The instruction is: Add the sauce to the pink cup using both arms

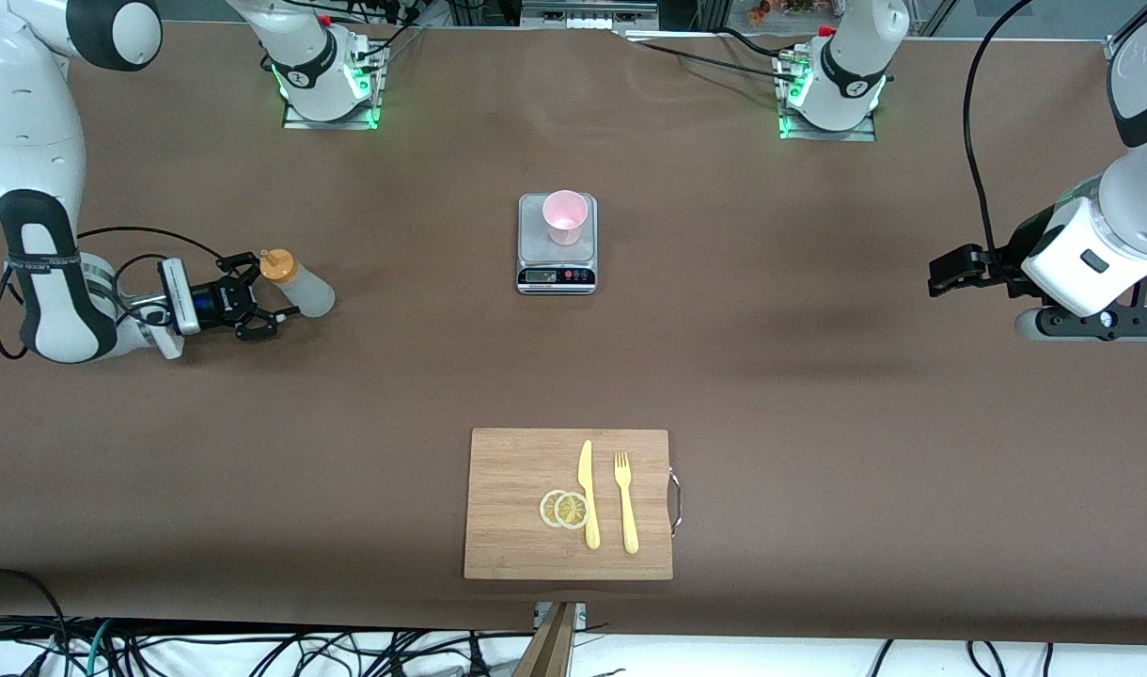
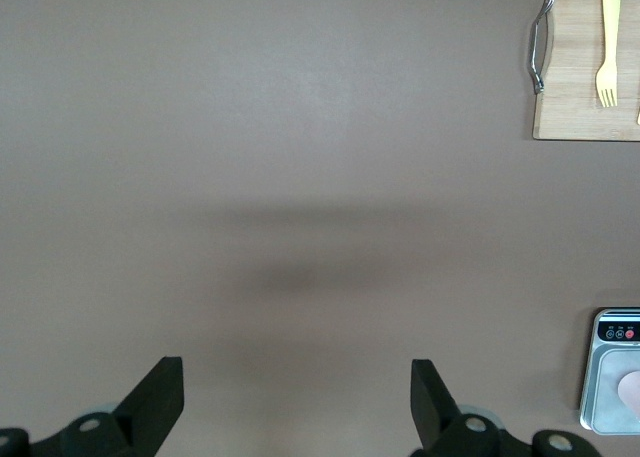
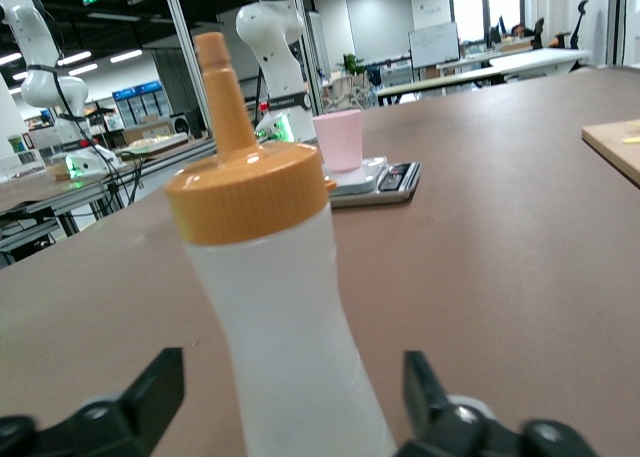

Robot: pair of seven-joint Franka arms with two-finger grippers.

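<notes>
A brown mat covers the table (image 1: pixel 818 395) from edge to edge, faintly creased, with cables hanging along the edge nearest the front camera. Both arm bases stand bolted on plates lit green. The right wrist view shows a large lab around it: ceiling strip lights, other white arms, metal frame posts and desks. The sauce (image 1: pixel 297 284) stands on the mat toward the right arm's end, orange cap up. The right gripper (image 1: pixel 257 299) is low at the bottle with its fingers (image 3: pixel 150 392) spread on either side of the body, a gap showing on each side, so not pinching it. The pink cup (image 1: pixel 565 216) stands upright on a small scale (image 1: pixel 557 275) midway between the arms, well apart from the bottle. The left gripper (image 1: pixel 950 273) hangs over bare mat at the left arm's end, its fingers (image 2: pixel 160 397) spread wide and holding nothing. Nearer the front camera lies a board (image 1: pixel 508 498) with a metal handle, bearing two lemon slices (image 1: pixel 564 509), a yellow knife (image 1: pixel 589 494) and a fork (image 1: pixel 625 501).
</notes>
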